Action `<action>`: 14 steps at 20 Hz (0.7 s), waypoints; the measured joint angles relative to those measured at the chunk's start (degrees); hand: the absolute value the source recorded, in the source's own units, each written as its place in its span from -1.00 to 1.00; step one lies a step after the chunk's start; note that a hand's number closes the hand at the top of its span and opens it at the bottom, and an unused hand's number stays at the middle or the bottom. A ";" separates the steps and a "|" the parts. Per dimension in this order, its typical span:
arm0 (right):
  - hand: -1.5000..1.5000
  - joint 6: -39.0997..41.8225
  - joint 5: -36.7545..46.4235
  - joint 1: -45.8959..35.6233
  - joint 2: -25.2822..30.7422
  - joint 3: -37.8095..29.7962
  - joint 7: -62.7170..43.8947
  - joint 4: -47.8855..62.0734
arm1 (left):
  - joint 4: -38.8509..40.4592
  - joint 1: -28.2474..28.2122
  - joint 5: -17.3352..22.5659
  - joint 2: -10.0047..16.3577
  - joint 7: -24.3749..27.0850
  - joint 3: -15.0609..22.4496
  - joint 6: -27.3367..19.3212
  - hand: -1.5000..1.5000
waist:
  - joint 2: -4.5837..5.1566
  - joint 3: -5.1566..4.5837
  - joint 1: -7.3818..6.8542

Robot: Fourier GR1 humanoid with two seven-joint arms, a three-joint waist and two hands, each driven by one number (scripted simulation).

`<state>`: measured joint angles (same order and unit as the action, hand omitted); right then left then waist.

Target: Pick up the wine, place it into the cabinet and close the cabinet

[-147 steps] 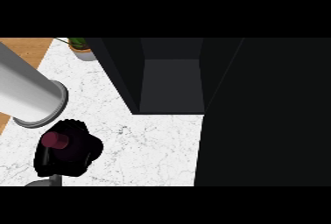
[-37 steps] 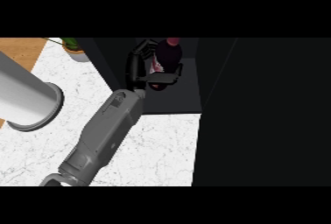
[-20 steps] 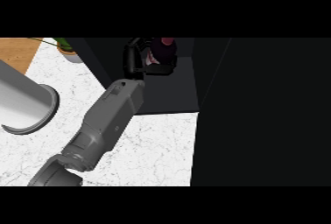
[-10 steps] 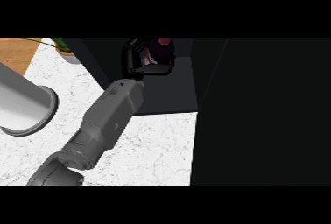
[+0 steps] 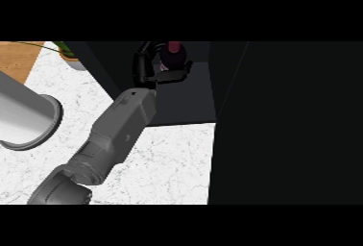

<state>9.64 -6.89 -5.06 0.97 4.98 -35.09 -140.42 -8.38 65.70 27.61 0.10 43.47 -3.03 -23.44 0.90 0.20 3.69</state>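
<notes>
Compared with the earliest picture, the wine [image 5: 172, 50] is no longer held low over the counter [image 5: 163, 158]; it is now held inside the cabinet [image 5: 193, 98]. The fingers [image 5: 144, 52] of the left hand [image 5: 152, 65] are curled round the bottle's far side, and the thumb is hooked round its near side. The wine is just right of the palm. Its long axis seems to run up and down, top up. Whether its bottom touches the shelf cannot be told.

the cabinet [image 5: 186, 103] stands open; the left hand [image 5: 147, 65] and wine [image 5: 172, 52] fill its back left, the floor beside them is free. the door [image 5: 284, 120] walls off the counter's [image 5: 170, 158] right.
</notes>
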 measured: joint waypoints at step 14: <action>-1.00 0.90 -0.53 0.35 0.19 -1.28 0.57 0.11 | 3.56 -0.44 -3.26 0.24 -0.22 1.06 -4.51 -1.00 | 0.31 -0.04 0.56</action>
<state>10.55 -7.42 -4.71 1.16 3.70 -34.52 -140.31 -4.82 65.26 24.35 0.34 43.25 -1.97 -27.95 1.21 0.16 4.26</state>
